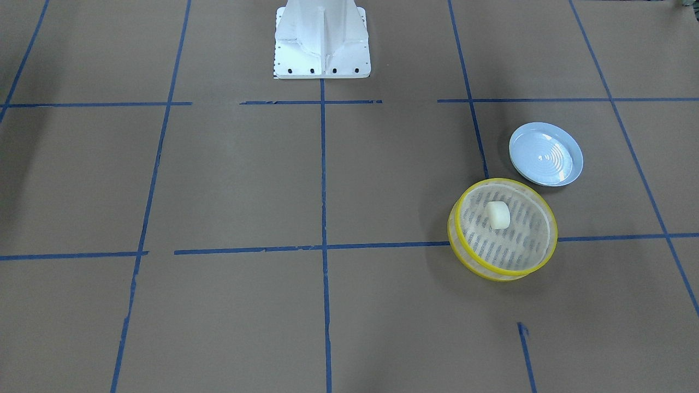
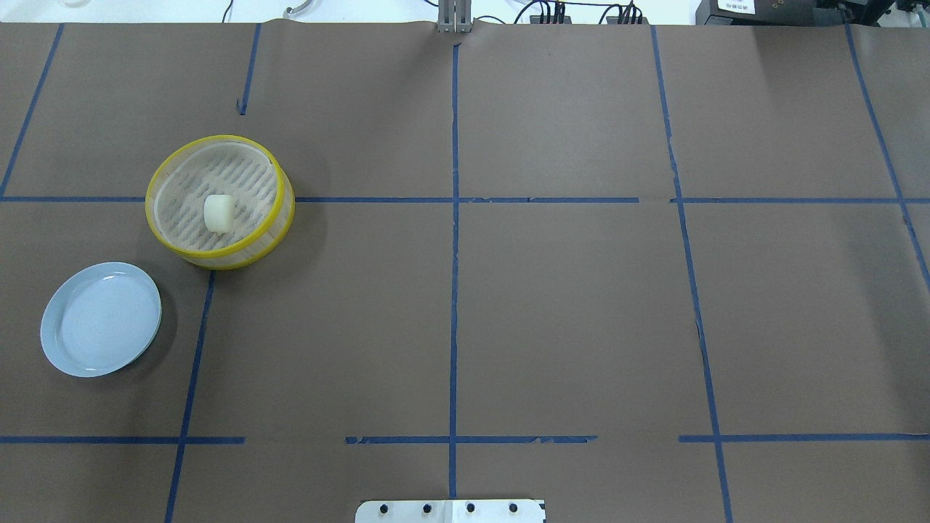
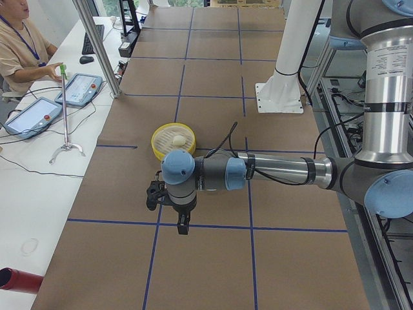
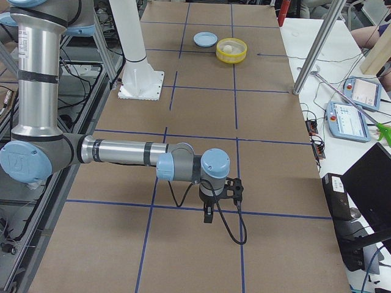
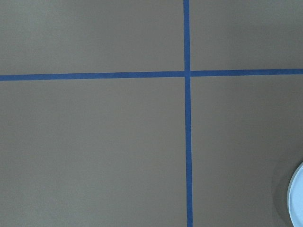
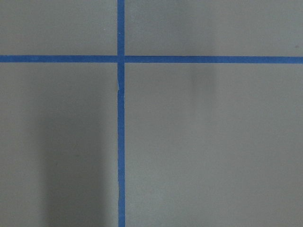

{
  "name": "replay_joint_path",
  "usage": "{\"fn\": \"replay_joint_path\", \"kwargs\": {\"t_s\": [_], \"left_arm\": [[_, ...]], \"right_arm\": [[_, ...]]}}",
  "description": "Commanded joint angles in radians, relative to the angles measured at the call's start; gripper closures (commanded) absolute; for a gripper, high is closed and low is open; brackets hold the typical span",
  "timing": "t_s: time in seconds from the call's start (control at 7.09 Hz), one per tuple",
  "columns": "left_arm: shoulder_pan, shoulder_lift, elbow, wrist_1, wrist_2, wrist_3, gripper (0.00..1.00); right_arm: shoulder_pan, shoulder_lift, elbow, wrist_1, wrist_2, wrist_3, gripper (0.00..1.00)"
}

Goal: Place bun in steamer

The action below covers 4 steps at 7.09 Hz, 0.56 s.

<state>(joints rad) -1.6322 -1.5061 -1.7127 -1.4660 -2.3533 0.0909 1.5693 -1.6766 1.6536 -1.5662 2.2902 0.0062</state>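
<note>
Left tool, right tool — jaw state too small, plate edge-cropped

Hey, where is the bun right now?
In the overhead view the bun sits inside the steamer, on the robot's left, with the blue plate close by, nearer the robot.

Overhead camera: high behind the robot's base, facing forward and down, most of the worktop in frame. Front camera: across at the far edge, facing back at that base, steep. Both share the basket and plate toward the worktop's left end. Side cameras: one at each end, looking along it, farther off. Wrist cameras: close, straight down on tape lines.
</note>
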Motion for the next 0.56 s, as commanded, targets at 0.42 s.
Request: {"fn": "replay_joint_path", "kwargs": {"t_s": [0.42], "left_arm": [[-0.002,-0.006,-0.008,0.007,-0.004,0.0,0.0]], "right_arm": [[0.0,0.0,0.0,0.0,0.0,0.0,0.0]]}}
